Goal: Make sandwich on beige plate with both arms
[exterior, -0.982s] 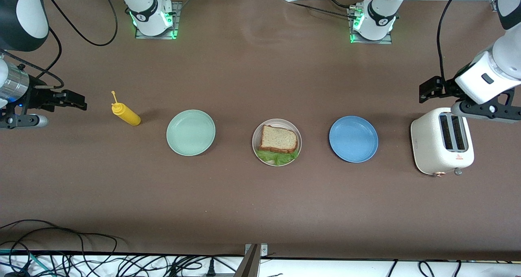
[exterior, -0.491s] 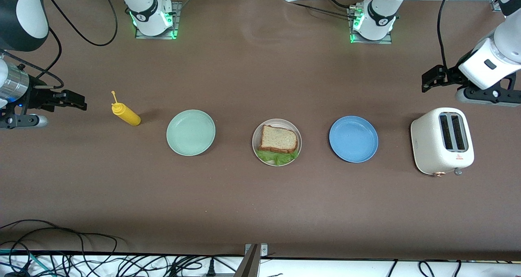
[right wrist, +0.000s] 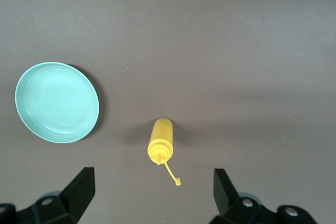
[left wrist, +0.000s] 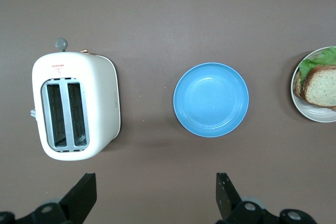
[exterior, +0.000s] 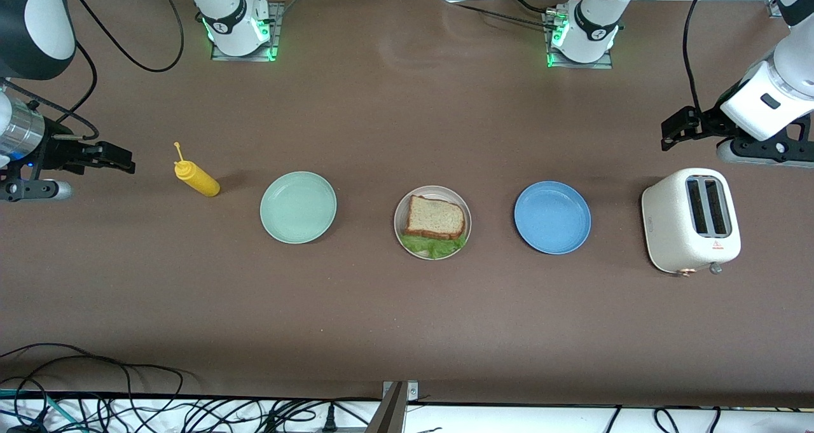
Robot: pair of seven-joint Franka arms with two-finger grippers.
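Sandwich [exterior: 435, 219] sits on beige plate [exterior: 400, 212], mid-surface, between green plate [exterior: 297, 207] and blue plate [exterior: 552, 217]; all three in one row. Bread slice on top, lettuce [exterior: 432, 245] sticking out from under it on the side nearer the front cam. Wrist view of left arm shows a second slice edge below the top one, so stack looks complete: bread / leaf / bread. Judgement: task looks done or nearly so, nothing obvious left to add.

Left gripper [exterior: 675, 128] is up in the air at the left arm's end of surface, just off the toaster [exterior: 690, 220]; jaws wide, nothing between them (own wrist view shows both fingers [left wrist: 82, 196] spread, only bare surface in the gap). Right gripper [exterior: 117, 158] hangs at the right arm's end, next to the yellow bottle [exterior: 198, 180]; jaws wide too, empty. Neither arm is near the plate; both look parked.

Handling notes (judgement): sandwich is light, soft, compressible. Bread dents under a hard pinch; crust is the firmer part, so take hold across the crust edges w/ a gentle close, not on the crumb. Layers are loose, leaf is thin & slick, so top slice can slide if tilted or nudged sideways. Safer to move the plate by its rim & keep it level. Plate stiff, smooth, shallow rim: little for jaws to bite on, may slip.
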